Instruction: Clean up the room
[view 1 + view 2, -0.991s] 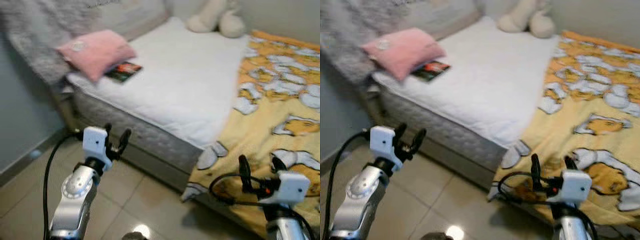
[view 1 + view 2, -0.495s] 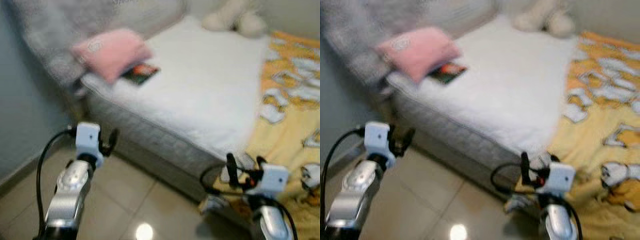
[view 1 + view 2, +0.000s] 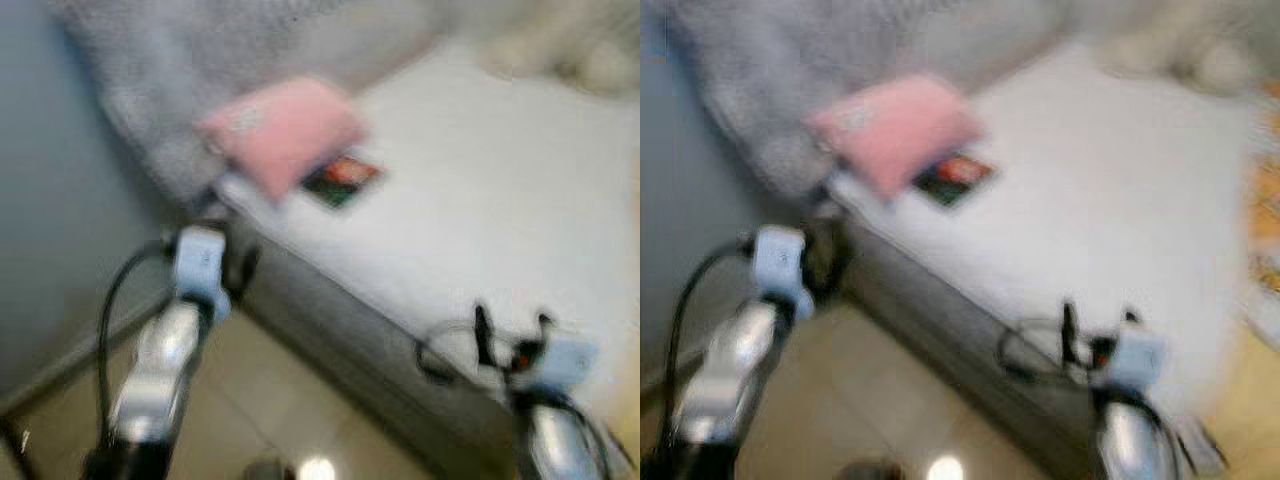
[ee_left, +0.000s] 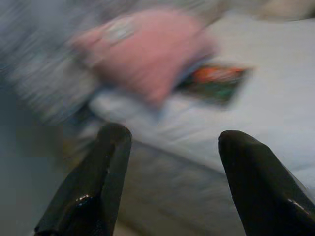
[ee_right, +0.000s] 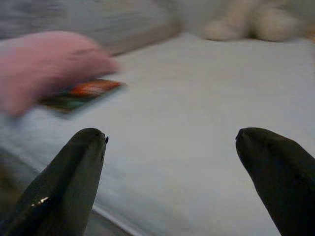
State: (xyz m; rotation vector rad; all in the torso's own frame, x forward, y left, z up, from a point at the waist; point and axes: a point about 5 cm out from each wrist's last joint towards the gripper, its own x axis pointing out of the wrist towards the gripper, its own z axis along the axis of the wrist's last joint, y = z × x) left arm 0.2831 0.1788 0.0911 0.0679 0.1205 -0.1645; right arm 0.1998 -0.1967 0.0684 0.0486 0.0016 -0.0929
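Blur smears both head views, yet the main shapes hold. A bed [image 3: 470, 230] with a white sheet lies ahead of both grippers, its grey mattress side facing them. On the sheet a pink pillow [image 3: 283, 130] lies near the corner, and a small dark book or packet with an orange-red patch [image 3: 343, 181] sits partly tucked under the pillow's edge.

The left gripper [image 4: 170, 142] is raised beside the bed's corner, its fingers [image 4: 106, 177] apart, with the pillow and the packet beyond and between the tips in the wrist view. The right gripper [image 5: 172, 140] hangs before the mattress side, fingers [image 5: 74, 172] spread wide and holding nothing; past them is open sheet, with the packet beyond the one fingertip nearer the pillow.

A pale plush toy [image 5: 246, 22] sits at the far end of the bed, well beyond both grippers. Grey fluffy fabric [image 3: 200, 70] rises behind the pillow. Beige tiled floor [image 3: 290, 410] lies beneath the arms.
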